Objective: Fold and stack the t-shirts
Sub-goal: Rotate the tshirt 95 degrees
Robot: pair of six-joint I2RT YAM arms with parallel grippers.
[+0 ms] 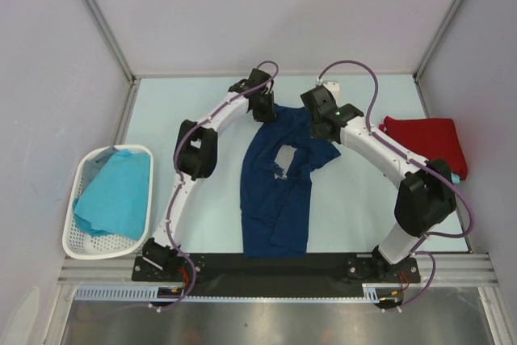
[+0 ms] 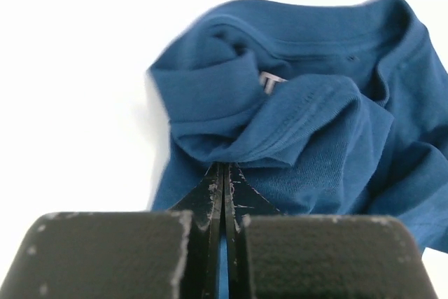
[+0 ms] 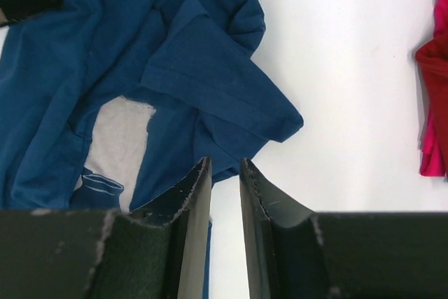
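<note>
Flattening stage: the navy t-shirt, crumpled right of the basket, is pinched near its collar by the left gripper; the parted, empty right gripper should next grasp cloth

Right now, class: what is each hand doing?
Left hand: closed, pinching the navy t-shirt.
Right hand: open, holding nothing.
</note>
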